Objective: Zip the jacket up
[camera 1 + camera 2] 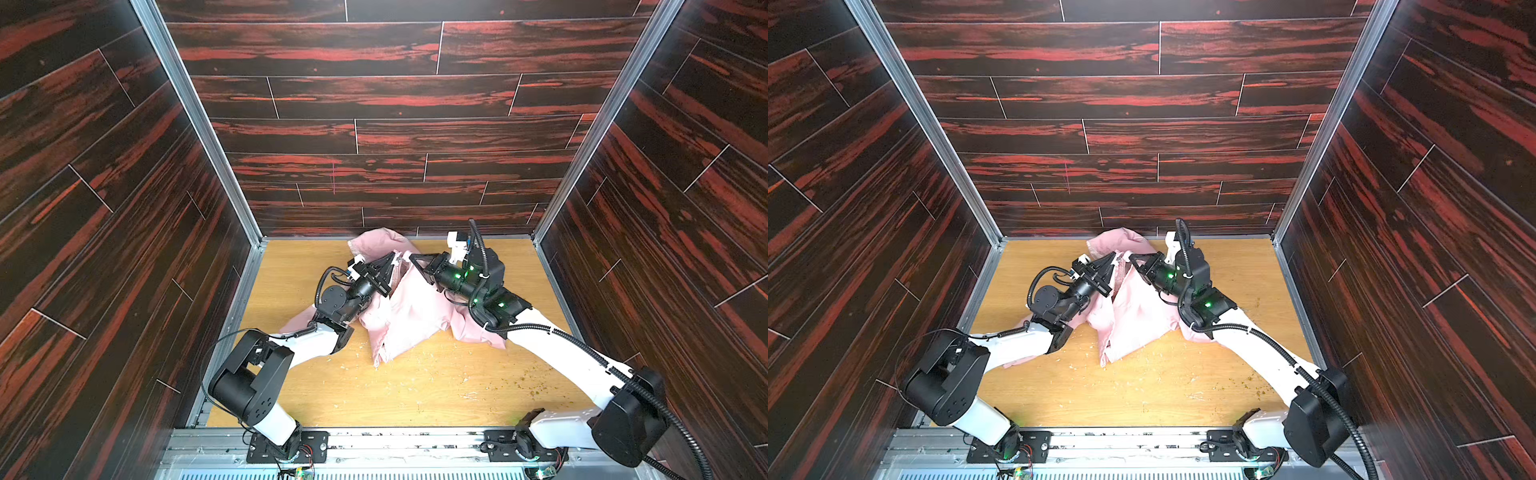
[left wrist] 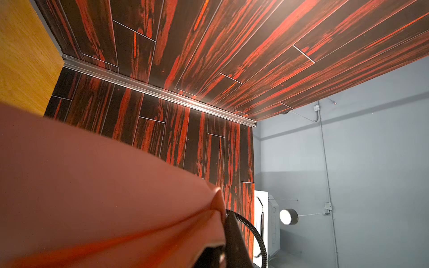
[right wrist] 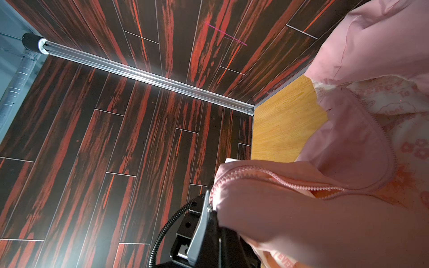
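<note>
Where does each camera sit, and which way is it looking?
Top views: high above, looking down at the table, the jacket, both arms, left gripper and right gripper.
Left wrist: on left arm, tilted upward; jacket cloth, walls.
Right wrist: on right arm, tilted upward; zipper, a gripper finger.
All share the jacket.

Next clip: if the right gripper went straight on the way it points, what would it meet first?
The right gripper would likely first meet the jacket it pinches, then the left gripper facing it nearly tip to tip; depth is unclear.

Left gripper (image 1: 392,259), right gripper (image 1: 414,258) clamped, tips close together.
</note>
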### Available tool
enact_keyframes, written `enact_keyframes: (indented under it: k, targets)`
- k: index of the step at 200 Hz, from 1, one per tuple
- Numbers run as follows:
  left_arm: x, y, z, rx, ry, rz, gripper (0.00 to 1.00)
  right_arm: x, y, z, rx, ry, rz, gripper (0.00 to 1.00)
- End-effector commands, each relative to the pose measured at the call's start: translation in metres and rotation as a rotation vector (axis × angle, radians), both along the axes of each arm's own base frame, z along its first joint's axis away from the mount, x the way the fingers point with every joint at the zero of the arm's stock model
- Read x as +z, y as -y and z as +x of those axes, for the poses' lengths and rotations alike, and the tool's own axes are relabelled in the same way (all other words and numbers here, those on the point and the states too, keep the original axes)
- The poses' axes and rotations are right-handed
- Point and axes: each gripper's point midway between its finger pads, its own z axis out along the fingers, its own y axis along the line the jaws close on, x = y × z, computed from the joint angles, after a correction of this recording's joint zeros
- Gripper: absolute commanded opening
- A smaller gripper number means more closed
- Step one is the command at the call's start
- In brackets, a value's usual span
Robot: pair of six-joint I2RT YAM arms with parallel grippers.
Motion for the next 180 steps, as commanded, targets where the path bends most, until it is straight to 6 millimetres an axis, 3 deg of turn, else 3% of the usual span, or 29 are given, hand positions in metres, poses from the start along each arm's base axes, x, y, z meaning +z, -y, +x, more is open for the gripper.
enact_keyframes:
  k: [1,180]
  targets:
    - [0.032,-0.004,-0.016,-0.052,0.045,-0.1,0.0,0.018,-0.003,-0.004,0.014,0.042,0.034,0.0]
    - [0.037,-0.005,-0.018,-0.051,0.053,-0.107,0.0,0.005,-0.004,-0.001,0.004,0.012,0.017,0.0]
